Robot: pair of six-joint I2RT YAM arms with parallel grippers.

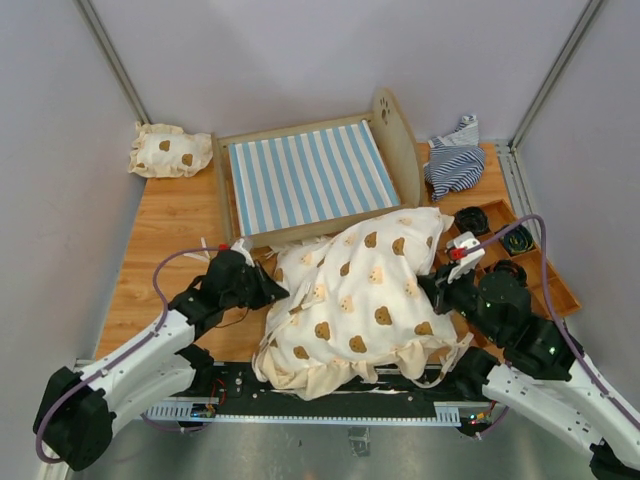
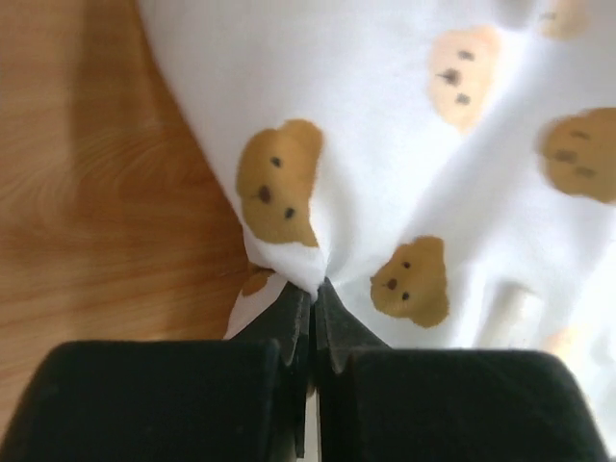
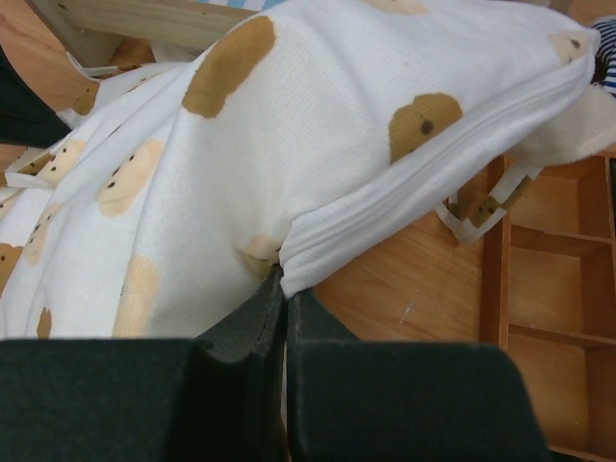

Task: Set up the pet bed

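Both arms pinching the cushion, bed straight ahead of me

The light-wood pet bed [image 1: 305, 180] with its blue-and-white striped base lies long axis left to right. The big cream bear-print cushion [image 1: 360, 295] sits on the arms' side of the bed, overlapping its near rail. My left gripper [image 2: 313, 289] is clamped on the cushion's left corner fabric, my right gripper [image 3: 284, 279] on its seamed right edge. Neither looks clearly nearer the bed.
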